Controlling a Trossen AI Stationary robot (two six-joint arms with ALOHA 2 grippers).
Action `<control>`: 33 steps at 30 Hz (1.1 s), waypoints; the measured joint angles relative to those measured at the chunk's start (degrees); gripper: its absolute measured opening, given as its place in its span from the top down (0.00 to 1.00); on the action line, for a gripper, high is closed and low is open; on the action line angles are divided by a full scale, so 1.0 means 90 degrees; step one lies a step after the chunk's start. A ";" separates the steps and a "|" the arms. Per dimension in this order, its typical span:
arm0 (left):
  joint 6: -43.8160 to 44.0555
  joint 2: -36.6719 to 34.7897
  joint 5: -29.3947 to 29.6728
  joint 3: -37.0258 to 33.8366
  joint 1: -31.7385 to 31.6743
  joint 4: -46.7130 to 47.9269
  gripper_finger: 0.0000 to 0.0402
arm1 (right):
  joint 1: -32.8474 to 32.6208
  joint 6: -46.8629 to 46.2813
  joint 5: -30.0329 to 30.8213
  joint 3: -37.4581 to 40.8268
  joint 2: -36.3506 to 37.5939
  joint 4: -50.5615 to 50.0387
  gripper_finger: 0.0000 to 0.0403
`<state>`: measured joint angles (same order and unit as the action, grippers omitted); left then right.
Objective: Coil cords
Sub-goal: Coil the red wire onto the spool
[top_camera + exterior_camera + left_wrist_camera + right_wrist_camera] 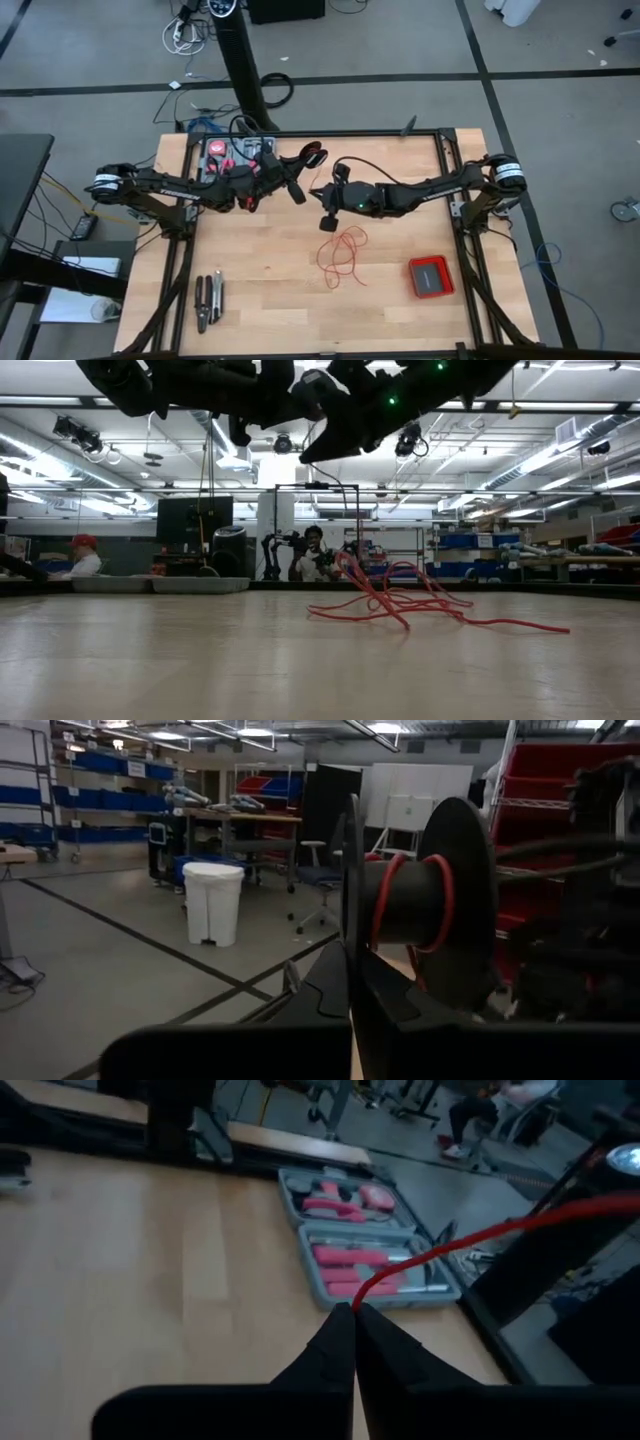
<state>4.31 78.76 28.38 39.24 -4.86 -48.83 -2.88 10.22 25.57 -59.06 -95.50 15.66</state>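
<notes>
Pinched between the shut fingers of the right gripper, thin red wire, loose loops left on the wooden table, small black spool clamped in the left gripper.

Loads of bare table up front, back is jammed

Both arms hang mid-table over the loose red wire. Obstacles: red box front right, pliers front left, tool case at the back edge.
</notes>
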 joint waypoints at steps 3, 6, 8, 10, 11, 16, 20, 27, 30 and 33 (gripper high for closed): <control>0.0068 0.0000 -0.0010 -0.0007 0.0000 -0.0064 1.00 | -0.0002 -0.0221 -0.0026 0.0220 0.0000 0.0118 0.98; 0.0068 0.0000 -0.0024 -0.0010 0.0000 -0.0290 1.00 | -0.0007 -0.0423 -0.0270 0.0558 0.0007 0.0658 0.95; 0.0056 -0.0005 -0.0014 -0.0010 0.0000 -0.0459 1.00 | -0.0053 -0.0411 -0.0293 0.0679 0.0007 0.0646 0.93; 0.0021 -0.0007 -0.0003 -0.0007 -0.0002 -0.0475 1.00 | -0.0100 -0.0382 -0.0316 0.0701 0.0040 0.0656 0.90; -0.0036 -0.0007 -0.0002 -0.0007 -0.0002 -0.0471 1.00 | -0.0134 -0.0364 -0.0326 0.0693 0.0066 0.0711 0.88; -0.0451 -0.0007 0.0005 -0.0007 -0.0002 -0.0697 1.00 | -0.0342 -0.0286 -0.0314 0.0636 0.0066 0.0707 0.80; -0.0594 -0.0007 0.0015 -0.0005 -0.0005 -0.0854 1.00 | -0.0584 -0.0119 -0.0275 0.0638 0.0253 0.0561 0.77; -0.0593 -0.0014 0.0015 -0.0005 -0.0007 -0.0827 1.00 | -0.1159 0.0709 0.0444 0.0638 0.1016 0.0043 0.77; -0.0496 -0.0015 -0.0010 -0.0003 -0.0007 -0.0829 1.00 | -0.1205 0.0578 0.0532 0.0624 0.1195 -0.0077 0.77; -0.0363 -0.0015 -0.0298 0.0088 -0.0012 -0.0846 1.00 | -0.1121 0.0185 0.0538 0.0632 0.1134 -0.0596 0.77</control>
<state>1.05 78.63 25.70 40.04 -4.97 -56.45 -12.97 11.88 30.41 -53.37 -85.30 10.29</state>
